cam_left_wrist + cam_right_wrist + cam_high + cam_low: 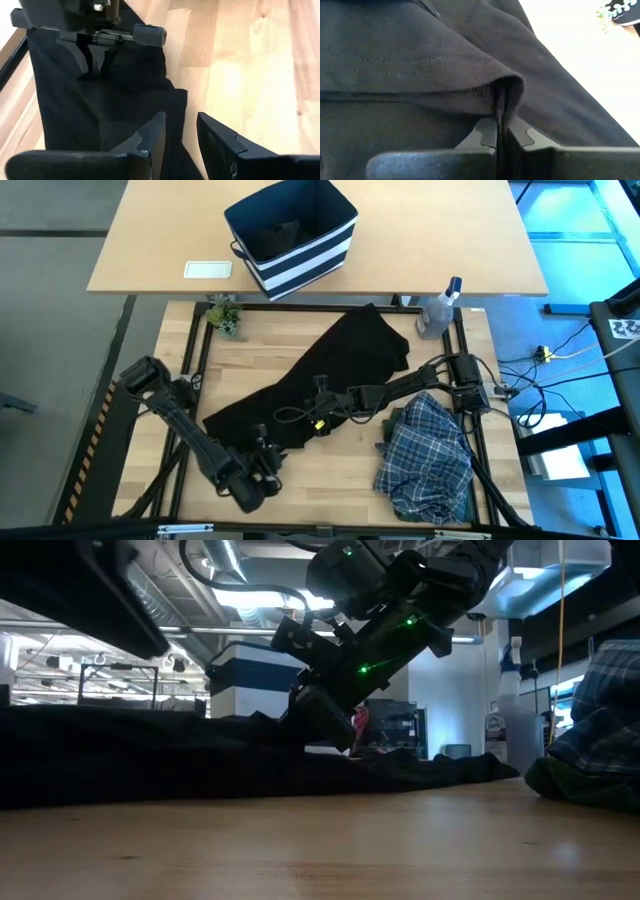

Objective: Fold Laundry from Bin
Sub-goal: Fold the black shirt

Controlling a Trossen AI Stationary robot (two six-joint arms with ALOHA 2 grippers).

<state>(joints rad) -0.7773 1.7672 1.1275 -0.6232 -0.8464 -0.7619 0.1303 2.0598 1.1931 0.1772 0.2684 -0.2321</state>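
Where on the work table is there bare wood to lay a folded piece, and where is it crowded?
Bare wood shows along the front edge between the left claw and the crumpled blue-and-white plaid shirt, and beside the small potted plant at the back left. The middle is crowded: the black cloth garment lies diagonally across it, pinched by the right claw.

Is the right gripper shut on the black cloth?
Yes. The right gripper pinches a raised fold of the black cloth between closed fingers.
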